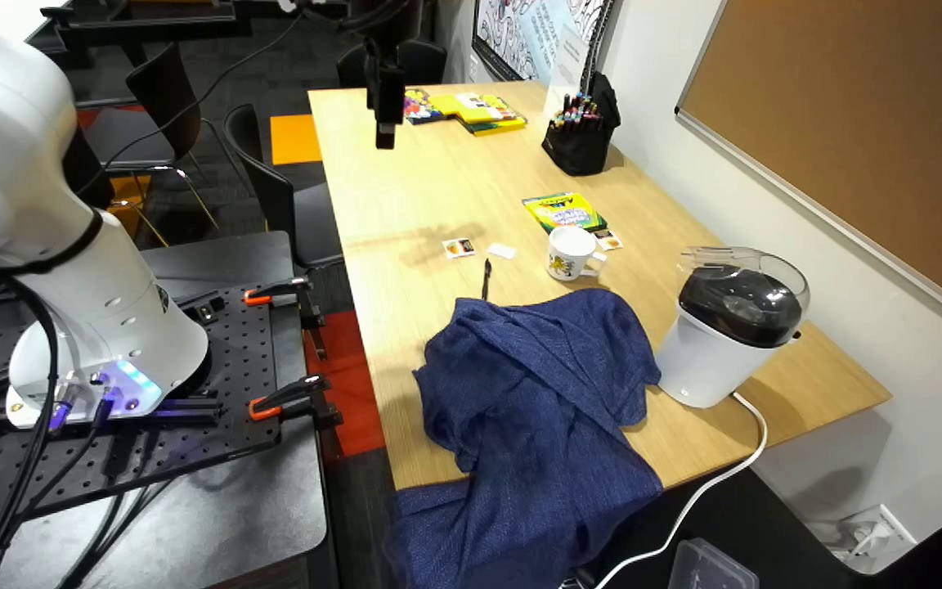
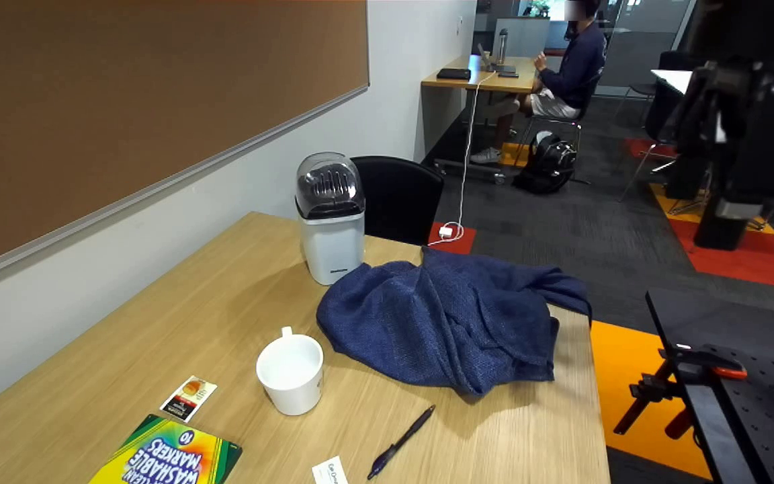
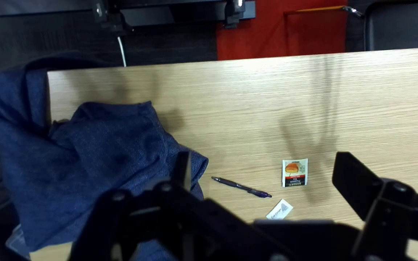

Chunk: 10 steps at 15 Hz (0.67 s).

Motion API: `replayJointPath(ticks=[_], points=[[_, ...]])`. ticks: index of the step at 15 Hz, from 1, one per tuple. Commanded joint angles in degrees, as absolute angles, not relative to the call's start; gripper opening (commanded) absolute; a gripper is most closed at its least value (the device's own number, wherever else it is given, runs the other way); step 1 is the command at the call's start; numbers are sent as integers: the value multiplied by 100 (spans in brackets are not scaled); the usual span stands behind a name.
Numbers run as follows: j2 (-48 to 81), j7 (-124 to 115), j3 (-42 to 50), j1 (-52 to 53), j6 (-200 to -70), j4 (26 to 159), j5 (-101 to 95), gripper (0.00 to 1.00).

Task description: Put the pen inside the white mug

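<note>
The pen [image 3: 241, 187] is slim and dark with a purple end. It lies flat on the wooden table and shows in both exterior views [image 1: 486, 279] [image 2: 401, 441]. The white mug [image 1: 572, 254] stands upright on the table near the pen, with a yellow-green patch on its side. It also shows in an exterior view [image 2: 293, 376], where its inside looks empty. It is out of the wrist view. My gripper [image 3: 261, 170] is open and empty, high above the table. The pen shows between its fingers in the wrist view. The gripper also shows in both exterior views [image 1: 386, 123] [image 2: 723, 218].
A bunched blue cloth [image 1: 532, 384] lies close to the pen and hangs over the table's end. A white, black-topped appliance [image 1: 712, 343] stands beyond it. A tea packet [image 3: 295, 172], a small white packet [image 3: 279, 209], a marker box [image 1: 565, 211] and a black marker holder [image 1: 579, 139] are also there.
</note>
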State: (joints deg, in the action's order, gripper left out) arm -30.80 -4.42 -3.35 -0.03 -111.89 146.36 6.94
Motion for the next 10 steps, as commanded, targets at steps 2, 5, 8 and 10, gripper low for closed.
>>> replayJointPath(ticks=[2, 5, 8, 10], points=[[-2698, 274, -300, 157, -11961, 14608, 191, 100], [-2455, 957, -251, 312, -12674, 14671, -46, 100], [-2163, 1656, -162, 428, -13510, 14759, -224, 100], [-1923, 2224, -20, 536, -14101, 14806, -153, 100]])
